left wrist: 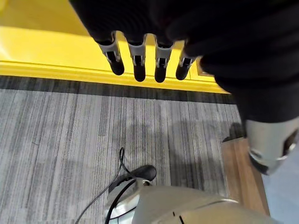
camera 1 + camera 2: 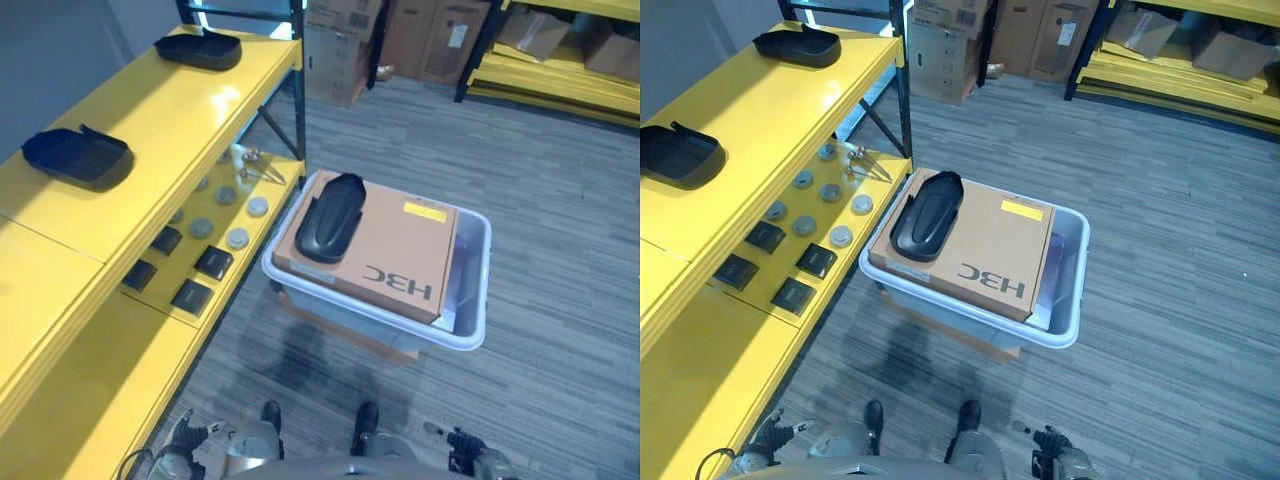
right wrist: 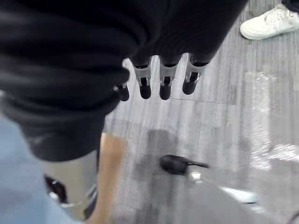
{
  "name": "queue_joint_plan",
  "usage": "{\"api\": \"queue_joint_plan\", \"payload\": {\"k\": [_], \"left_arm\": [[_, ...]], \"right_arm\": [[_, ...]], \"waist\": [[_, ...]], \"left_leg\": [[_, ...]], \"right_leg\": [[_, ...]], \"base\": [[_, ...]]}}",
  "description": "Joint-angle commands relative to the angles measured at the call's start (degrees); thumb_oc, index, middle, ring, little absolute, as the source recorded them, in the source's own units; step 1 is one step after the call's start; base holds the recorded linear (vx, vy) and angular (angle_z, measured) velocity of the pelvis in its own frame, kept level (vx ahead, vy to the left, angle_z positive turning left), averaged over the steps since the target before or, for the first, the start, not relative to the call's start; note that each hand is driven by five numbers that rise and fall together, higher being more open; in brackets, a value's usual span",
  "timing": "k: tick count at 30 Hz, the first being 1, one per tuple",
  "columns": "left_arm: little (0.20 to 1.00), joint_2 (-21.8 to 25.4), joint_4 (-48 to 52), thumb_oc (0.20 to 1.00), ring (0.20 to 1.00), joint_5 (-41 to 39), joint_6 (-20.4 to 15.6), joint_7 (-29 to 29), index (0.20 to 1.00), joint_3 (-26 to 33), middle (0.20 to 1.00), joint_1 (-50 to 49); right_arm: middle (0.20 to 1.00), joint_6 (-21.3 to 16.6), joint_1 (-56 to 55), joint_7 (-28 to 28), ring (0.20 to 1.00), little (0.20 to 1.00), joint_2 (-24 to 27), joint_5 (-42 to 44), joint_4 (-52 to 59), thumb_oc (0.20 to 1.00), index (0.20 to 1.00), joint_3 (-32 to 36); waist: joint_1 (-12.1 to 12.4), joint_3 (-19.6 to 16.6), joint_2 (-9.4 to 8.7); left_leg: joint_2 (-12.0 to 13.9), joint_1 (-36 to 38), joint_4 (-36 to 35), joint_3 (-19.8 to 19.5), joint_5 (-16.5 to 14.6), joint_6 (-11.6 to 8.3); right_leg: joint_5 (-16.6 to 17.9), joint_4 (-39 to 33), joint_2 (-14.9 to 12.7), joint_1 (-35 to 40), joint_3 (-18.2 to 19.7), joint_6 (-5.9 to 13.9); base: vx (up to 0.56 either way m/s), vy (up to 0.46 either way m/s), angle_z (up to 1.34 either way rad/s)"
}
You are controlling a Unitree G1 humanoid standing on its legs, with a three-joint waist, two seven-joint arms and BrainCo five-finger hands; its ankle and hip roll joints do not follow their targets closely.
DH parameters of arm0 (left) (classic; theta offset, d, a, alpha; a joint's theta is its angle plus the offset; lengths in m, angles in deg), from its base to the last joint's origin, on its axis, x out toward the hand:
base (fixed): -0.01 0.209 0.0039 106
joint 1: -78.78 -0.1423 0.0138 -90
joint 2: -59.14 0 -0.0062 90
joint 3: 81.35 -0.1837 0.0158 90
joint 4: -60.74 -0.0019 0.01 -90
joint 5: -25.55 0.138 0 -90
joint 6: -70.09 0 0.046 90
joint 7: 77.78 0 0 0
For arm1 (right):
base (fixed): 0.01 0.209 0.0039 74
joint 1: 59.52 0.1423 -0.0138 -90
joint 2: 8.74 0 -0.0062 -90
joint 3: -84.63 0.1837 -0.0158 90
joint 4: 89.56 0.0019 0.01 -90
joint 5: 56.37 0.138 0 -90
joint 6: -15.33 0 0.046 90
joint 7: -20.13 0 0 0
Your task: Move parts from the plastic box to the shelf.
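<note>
Black part lies on the cardboard carton inside the plastic box, untouched. Left hand and right hand hang empty, fingers straight. Best approach: grip the part across its middle, then lift toward the shelf beside the box, where 2 parts sit.

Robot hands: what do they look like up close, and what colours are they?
Each robot hand, left and right, has a dark ribbed cover over its back and wrist. A row of silver fingers with dark rounded tips sticks out from under it. Both look alike.
</note>
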Motion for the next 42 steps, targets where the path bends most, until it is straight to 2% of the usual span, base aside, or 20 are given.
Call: {"api": "queue_joint_plan", "payload": {"k": [1, 2, 3, 5, 6, 9, 12, 14, 15, 16, 17, 19, 21, 23, 25, 32, 36, 37, 38, 42], "left_arm": [[1.000, 2.2, 0.6, 1.000, 1.000, 1.8, -1.5, 2.8, 1.000, 0.8, 1.000, 0.0], [1.000, 2.2, 0.6, 1.000, 1.000, 2.9, -2.3, 3.3, 1.000, 2.1, 1.000, -1.9], [1.000, 2.3, 0.4, 1.000, 1.000, 3.9, -2.9, 3.5, 1.000, 3.7, 1.000, -3.7], [1.000, 2.4, 0.0, 1.000, 1.000, 3.5, -3.8, 3.5, 1.000, 5.0, 1.000, -5.4], [1.000, 2.8, -0.3, 1.000, 1.000, 3.0, -4.4, 2.6, 1.000, 6.8, 1.000, -6.4], [1.000, 3.4, -0.3, 1.000, 1.000, 2.3, -3.7, 0.9, 1.000, 8.6, 1.000, -6.4], [1.000, 3.2, -0.7, 1.000, 1.000, 1.6, -2.3, 0.1, 1.000, 9.6, 1.000, -6.0], [1.000, 1.8, -1.9, 1.000, 1.000, 2.2, -2.1, 1.0, 1.000, 9.7, 1.000, -5.9], [1.000, 1.2, -2.2, 1.000, 1.000, 2.3, -2.2, 1.5, 1.000, 9.0, 1.000, -6.3], [1.000, 0.8, -2.3, 1.000, 1.000, 1.9, -2.7, 2.2, 1.000, 7.8, 1.000, -6.9], [1.000, 0.9, -2.3, 1.000, 1.000, 1.5, -2.9, 2.1, 1.000, 7.4, 1.000, -7.1], [1.000, 2.0, -2.6, 1.000, 1.000, 0.9, -4.2, 1.6, 1.000, 5.6, 1.000, -6.9], [1.000, 4.0, -3.5, 1.000, 1.000, -0.4, -5.7, 0.1, 1.000, 2.5, 1.000, -4.8], [1.000, 4.9, -4.0, 1.000, 1.000, -0.9, -6.6, -0.6, 1.000, 0.6, 1.000, -3.7], [1.000, 5.4, -4.3, 1.000, 1.000, -2.1, -7.8, -1.3, 1.000, -1.4, 1.000, -2.9], [1.000, 5.1, -3.7, 1.000, 1.000, -2.1, -10.0, -2.1, 1.000, -3.2, 1.000, -3.7], [1.000, 5.3, -2.4, 1.000, 1.000, -2.3, -10.5, -2.4, 1.000, -3.4, 1.000, -4.6], [1.000, 5.3, -2.2, 1.000, 1.000, -2.4, -10.5, -2.4, 1.000, -3.3, 1.000, -4.8], [1.000, 5.4, -1.9, 1.000, 1.000, -2.4, -10.5, -2.4, 1.000, -3.3, 1.000, -4.9], [1.000, 5.3, -1.3, 1.000, 1.000, -1.9, -10.5, -2.2, 1.000, -2.9, 1.000, -5.6]], "right_arm": [[1.000, -8.0, 0.2, -9.1, 1.000, 1.000, 1.4, 12.4, 11.0, 1.000, 1.000, 1.1], [1.000, -8.0, -0.6, -16.9, 1.000, 1.000, 1.7, 12.5, 23.4, 1.000, 1.000, 3.8], [1.000, -14.4, -1.4, -22.4, 1.000, 1.000, 2.0, 9.7, 32.4, 1.000, 1.000, 7.8], [1.000, -17.1, -1.3, -28.7, 1.000, 1.000, 3.3, 4.1, 45.0, 1.000, 1.000, 13.4], [1.000, -18.2, -0.4, -33.0, 1.000, 1.000, 5.9, 0.2, 57.5, 1.000, 1.000, 18.8], [1.000, -18.5, 2.1, -35.7, 1.000, 1.000, 10.0, -1.9, 69.4, 1.000, 1.000, 23.9], [1.000, -14.9, 5.2, -35.5, 1.000, 1.000, 14.4, -4.5, 78.8, 1.000, 1.000, 27.2], [1.000, -4.7, 10.6, -31.7, 1.000, 1.000, 16.7, -5.2, 81.8, 1.000, 1.000, 26.2], [1.000, -0.9, 12.4, -30.8, 1.000, 1.000, 17.1, -7.5, 78.4, 1.000, 1.000, 22.5], [1.000, 1.6, 13.9, -30.8, 1.000, 1.000, 16.5, -10.2, 72.7, 1.000, 1.000, 17.0], [1.000, 2.7, 15.0, -31.7, 1.000, 1.000, 16.1, -10.7, 69.7, 1.000, 1.000, 14.5], [1.000, 1.4, 19.8, -34.6, 1.000, 1.000, 15.1, -9.3, 57.6, 1.000, 1.000, 8.7], [1.000, -3.8, 28.0, -34.8, 1.000, 1.000, 17.3, -6.8, 39.7, 1.000, 1.000, 4.9], [1.000, -6.7, 32.8, -34.9, 1.000, 1.000, 18.5, -4.5, 31.3, 1.000, 1.000, 3.0], [1.000, -7.6, 37.8, -35.3, 1.000, 1.000, 19.6, -3.1, 25.0, 1.000, 1.000, 0.5], [1.000, -9.1, 42.2, -35.3, 1.000, 1.000, 20.4, -1.4, 17.8, 1.000, 1.000, -2.9], [1.000, -7.1, 42.3, -35.3, 1.000, 1.000, 21.2, -3.0, 17.0, 1.000, 1.000, -3.0], [1.000, -6.5, 42.1, -35.4, 1.000, 1.000, 21.3, -3.2, 17.1, 1.000, 1.000, -3.1], [1.000, -6.0, 41.8, -35.8, 1.000, 1.000, 21.4, -3.5, 17.4, 1.000, 1.000, -3.0], [1.000, -5.9, 39.9, -38.4, 1.000, 1.000, 21.4, -6.1, 17.2, 1.000, 1.000, -3.0]], "waist": [[0.2, 0.2, -1.59], [-0.4, -0.3, -1.98], [-1.1, -0.6, -2.19], [-1.7, -0.6, -2.23], [-2.2, -0.8, -2.29], [-2.3, -1.4, -2.28], [-1.8, -1.8, -2.11], [-0.3, -2.3, -2.27], [1.0, -2.4, -2.26], [3.0, -2.1, -2.07], [3.9, -1.8, -2.02], [6.6, -0.2, -1.71], [10.1, 2.3, -0.89], [12.0, 3.9, -0.11], [13.6, 5.4, 0.71], [15.7, 7.3, 1.77], [16.2, 7.9, 1.80], [16.2, 7.7, 1.53], [16.2, 7.9, 1.65], [16.2, 8.1, 1.34]], "left_leg": [[0.5, -3.1, 0.1, -0.5, 2.7, 0.25], [0.7, -3.1, -0.1, 0.0, 2.8, 0.23], [0.8, -3.0, -0.4, 0.4, 2.9, 0.37], [0.8, -2.4, -0.7, 0.9, 2.6, 0.50], [0.8, -1.9, -1.2, 1.3, 2.5, 0.48], [0.6, -1.6, -1.9, 1.4, 2.6, 0.34], [0.5, -1.0, -2.8, 1.4, 2.5, 0.08], [0.1, -0.6, -3.5, 0.9, 2.5, -0.06], [-0.2, -0.8, -3.4, 0.2, 2.5, 0.01], [-0.6, -2.0, -2.5, -0.9, 2.7, 0.18], [-0.8, -2.9, -1.8, -1.4, 2.6, 0.27], [-1.4, -6.0, 0.3, -3.2, 2.6, 0.45], [-2.5, -10.3, 2.5, -5.5, 2.8, 0.56], [-3.1, -12.5, 3.5, -6.9, 2.9, 0.57], [-3.9, -15.1, 4.2, -8.2, 3.4, 0.63], [-5.0, -17.4, 4.5, -9.7, 4.3, 0.36], [-5.2, -17.4, 4.2, -9.7, 4.4, 0.37], [-5.0, -16.7, 4.1, -9.9, 3.1, 0.06], [-5.3, -17.2, 4.1, -9.8, 4.4, 0.44], [-5.2, -16.5, 3.9, -9.5, 4.2, 0.50]], "right_leg": [[-1.6, 1.2, -4.0, 1.8, 1.6, 4.36], [-1.7, 1.3, -3.9, 1.7, 1.8, 4.35], [-1.9, 1.5, -3.8, 1.4, 2.1, 4.43], [-2.3, 1.8, -3.8, 1.6, 2.2, 4.69], [-2.6, 1.8, -3.9, 1.8, 2.2, 4.98], [-2.6, 1.3, -4.0, 2.0, 2.0, 5.24], [-2.8, 0.8, -4.2, 2.6, 1.8, 5.48], [-2.9, 0.3, -4.5, 3.3, 1.3, 5.56], [-3.0, 0.3, -4.9, 3.7, 0.7, 5.51], [-3.0, 0.8, -5.4, 3.5, -0.2, 5.47], [-3.1, 1.2, -5.8, 3.2, -0.6, 5.47], [-3.1, 2.5, -6.7, 2.0, -1.9, 5.41], [-3.0, 3.5, -7.9, 0.4, -3.9, 5.61], [-3.3, 4.2, -8.5, -0.4, -5.0, 5.70], [-3.4, 5.0, -9.2, -1.8, -6.3, 5.76], [-3.4, 5.3, -10.1, -2.8, -8.2, 5.69], [-3.4, 5.3, -10.3, -2.6, -8.6, 5.86], [-4.6, 5.4, -10.0, -2.1, -8.0, 6.31], [-3.4, 5.3, -10.2, -2.6, -8.7, 5.94], [-3.4, 5.0, -10.1, -1.8, -8.6, 6.01]], "base": [[0.06, -0.027, 0.01], [0.06, -0.017, 0.00], [0.06, -0.004, -0.05], [0.07, 0.030, -0.09], [0.07, 0.049, -0.06], [0.07, 0.070, -0.02], [0.06, 0.069, -0.05], [0.13, 0.113, -0.06], [0.13, 0.160, 0.02], [0.08, 0.149, 0.04], [-0.02, 0.144, 0.22], [-0.12, 0.097, 0.63], [-0.21, 0.078, 0.79], [-0.18, 0.068, 0.64], [-0.16, 0.086, 0.43], [-0.06, 0.060, 0.21], [0.02, 0.026, 0.07], [0.00, 0.000, 0.00], [0.00, 0.000, 0.00], [0.01, 0.018, 0.07]]}}
